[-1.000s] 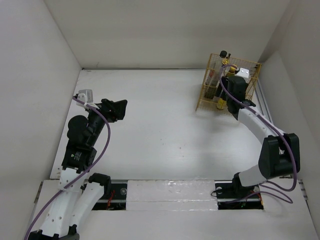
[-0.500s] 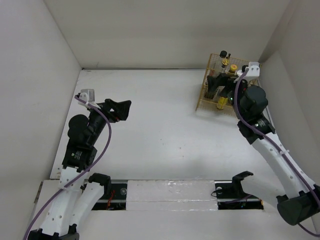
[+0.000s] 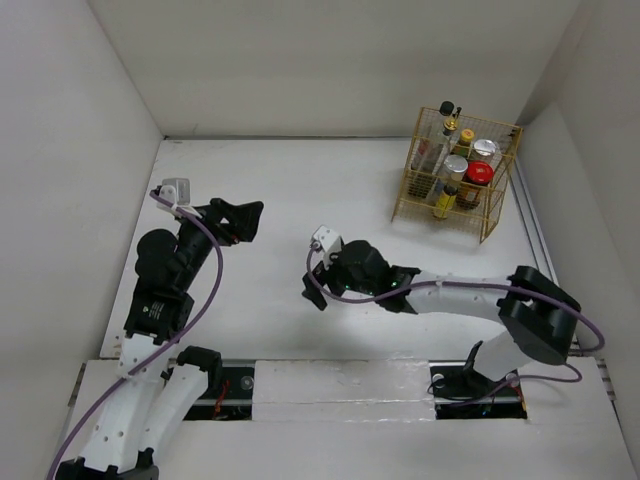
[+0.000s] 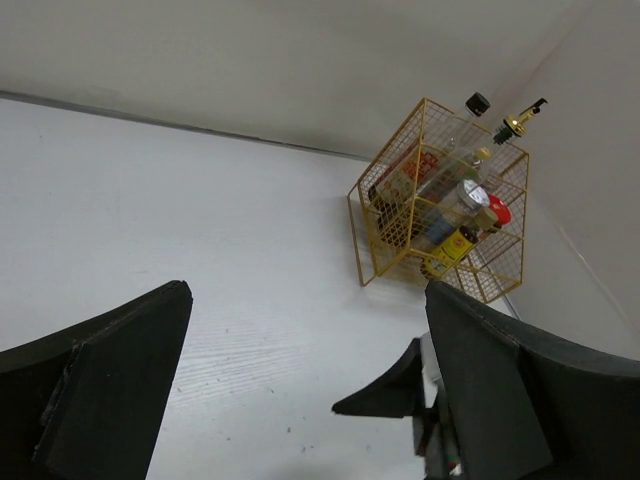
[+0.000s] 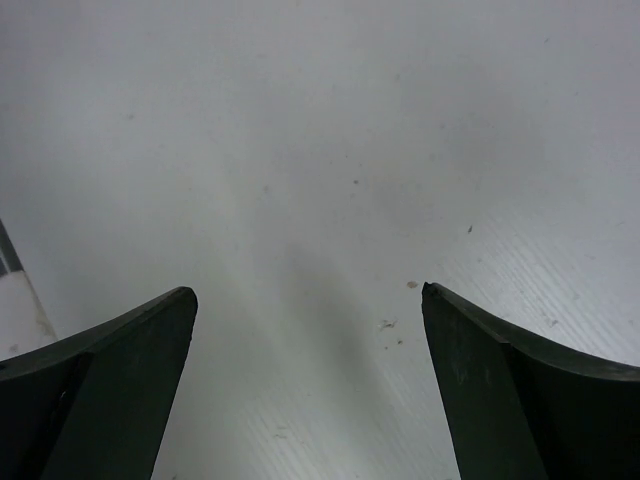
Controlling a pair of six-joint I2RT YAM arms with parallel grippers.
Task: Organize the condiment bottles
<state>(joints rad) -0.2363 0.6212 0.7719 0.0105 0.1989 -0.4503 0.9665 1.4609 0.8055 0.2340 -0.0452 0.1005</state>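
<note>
Condiment bottles [image 3: 456, 165] all look parked inside the yellow wire basket [image 3: 410, 185] at the far right corner of the table [image 3: 300, 180]. They're packed shoulder to shoulder, with the red-lidded jar [image 3: 478, 175] on the near-right side and the tall bottles [image 3: 447, 108] poking their spouts above the rim. Both tools are empty and spread wide. The left gripper [image 3: 243, 213] hangs over the left side of the table. The right gripper [image 5: 305, 292] sits low over bare table in the middle, well apart from the basket.

So what could go sideways? Imo the main thing is the right arm. It's stretched flat across the middle with its fingers close to the surface, so a sloppy move could scrape the table. It could also bump the left gripper if both head for the centre together.

Second worry is the basket itself. It looks light and top-heavy, so any swing toward it that clips a spout or the wire rim could shove or tip it, and one bottle going takes its neighbours along. Can't tell whether every bottle stands upright in there.
</note>
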